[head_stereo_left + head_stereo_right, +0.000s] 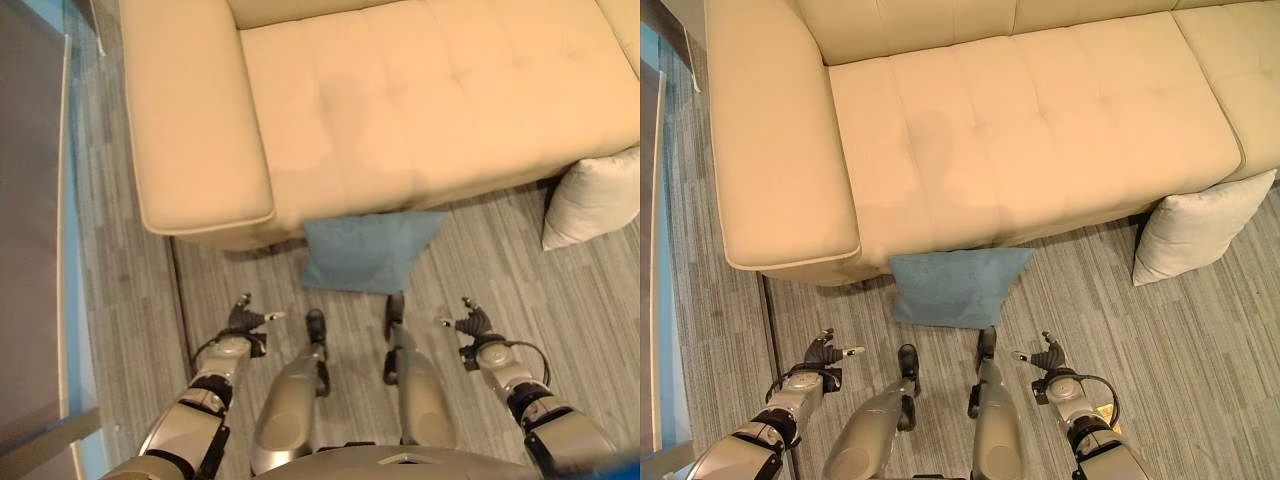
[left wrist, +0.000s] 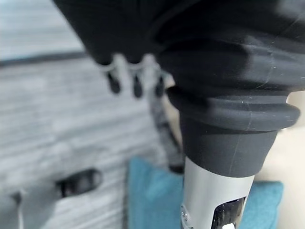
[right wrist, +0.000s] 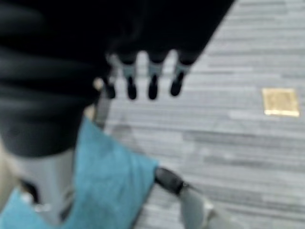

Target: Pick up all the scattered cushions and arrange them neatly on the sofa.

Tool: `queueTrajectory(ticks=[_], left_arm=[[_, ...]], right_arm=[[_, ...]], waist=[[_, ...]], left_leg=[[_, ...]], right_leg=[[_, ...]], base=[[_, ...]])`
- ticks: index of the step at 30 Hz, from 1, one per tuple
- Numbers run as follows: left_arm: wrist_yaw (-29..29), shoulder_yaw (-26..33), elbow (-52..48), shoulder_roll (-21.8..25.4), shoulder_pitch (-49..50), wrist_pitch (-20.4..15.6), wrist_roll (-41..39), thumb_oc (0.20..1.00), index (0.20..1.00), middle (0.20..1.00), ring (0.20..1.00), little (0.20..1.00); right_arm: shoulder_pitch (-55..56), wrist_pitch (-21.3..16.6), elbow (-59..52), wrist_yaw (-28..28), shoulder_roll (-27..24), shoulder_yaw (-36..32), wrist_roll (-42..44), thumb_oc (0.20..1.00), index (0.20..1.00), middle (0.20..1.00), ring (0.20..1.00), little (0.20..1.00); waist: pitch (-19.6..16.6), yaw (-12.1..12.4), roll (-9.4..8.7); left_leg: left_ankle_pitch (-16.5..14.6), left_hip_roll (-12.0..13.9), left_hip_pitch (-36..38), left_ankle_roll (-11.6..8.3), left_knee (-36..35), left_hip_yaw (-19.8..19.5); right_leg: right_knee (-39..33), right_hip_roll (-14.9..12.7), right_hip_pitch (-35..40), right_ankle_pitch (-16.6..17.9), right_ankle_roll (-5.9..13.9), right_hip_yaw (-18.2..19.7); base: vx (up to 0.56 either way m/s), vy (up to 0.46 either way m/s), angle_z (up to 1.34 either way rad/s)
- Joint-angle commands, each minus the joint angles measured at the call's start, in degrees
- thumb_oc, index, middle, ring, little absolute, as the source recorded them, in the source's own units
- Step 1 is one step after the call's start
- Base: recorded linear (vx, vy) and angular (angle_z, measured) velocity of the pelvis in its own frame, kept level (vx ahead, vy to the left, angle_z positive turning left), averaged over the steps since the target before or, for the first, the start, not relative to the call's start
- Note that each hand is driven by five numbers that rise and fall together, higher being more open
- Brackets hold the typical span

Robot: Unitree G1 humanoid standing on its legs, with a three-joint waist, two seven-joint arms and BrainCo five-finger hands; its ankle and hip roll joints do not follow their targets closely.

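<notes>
Cushions are what you're after, and neither is in a hand yet. Your left hand (image 1: 825,352) and right hand (image 1: 1045,357) both hang well above the floor (image 1: 1200,380), fingers loosely spread and relaxed, holding and touching nothing. Just ahead of them, between the two, the blue cushion (image 1: 955,287) lies on the floor with its far edge tucked against the front of the sofa (image 1: 1040,130). Beyond your right hand and well out to its side, the pale cushion (image 1: 1195,230) leans upright against the sofa front.

Watch the blue one: it is soft and flat, so if you close on a single corner it will likely droop and slip out as you lift. With its edge jammed at the sofa base, a straight upward pull may drag or snag. The seat beyond is bare.
</notes>
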Motion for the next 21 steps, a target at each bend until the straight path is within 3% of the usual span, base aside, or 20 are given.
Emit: queueTrajectory(ticks=[1, 7, 16, 21], left_arm=[[0.81, -0.23, -0.59, 0.46, 0.52, -1.83, 0.36, 1.000, 1.000, 1.000, 1.000, 1.000], [0.55, 0.10, -0.58, 0.78, 0.57, -1.78, 0.20, 1.000, 1.000, 1.000, 1.000, 1.000], [1.08, 1.07, 0.60, 0.18, 0.90, -1.50, -0.14, 1.000, 1.000, 1.000, 1.000, 1.000], [0.99, 0.32, 0.12, -0.18, 0.60, -1.48, -0.49, 1.000, 1.000, 1.000, 1.000, 1.000]], right_arm=[[0.36, -1.08, -2.33, -0.14, -2.80, 1.48, 1.39, 1.000, 1.000, 1.000, 1.000, 1.000], [-0.05, -0.90, -1.09, -0.12, -2.35, 2.12, 0.65, 1.000, 1.000, 1.000, 1.000, 1.000], [0.90, -1.08, -1.99, -0.35, -3.13, 1.16, 1.49, 1.000, 1.000, 1.000, 1.000, 1.000], [0.85, -1.05, -0.72, -0.53, -2.78, 1.24, 1.68, 1.000, 1.000, 1.000, 1.000, 1.000]], waist=[[-2.30, 0.35, 2.23], [-2.40, 2.08, 1.40], [-1.86, 1.66, 2.23], [-1.58, 1.48, 1.93]], left_leg=[[4.13, 0.34, -3.64, -1.63, -0.19, -7.75], [4.46, 1.17, -2.76, -2.35, -0.57, -7.30], [6.06, 1.86, -3.94, -3.44, -0.39, -8.87], [4.73, 1.40, -4.25, -2.69, 1.40, -9.22]], right_leg=[[9.81, 1.89, 1.34, -8.93, 1.31, 3.59], [5.59, 1.05, 4.53, -8.06, 1.37, 1.44], [4.94, 1.40, 3.69, -8.23, 0.60, -1.11], [6.63, 1.19, 2.70, -8.41, 1.00, -0.78]], base=[[-0.05, -0.030, -0.24], [-0.03, -0.063, -0.11], [-0.03, -0.079, 0.04], [0.01, 0.036, 0.01]])
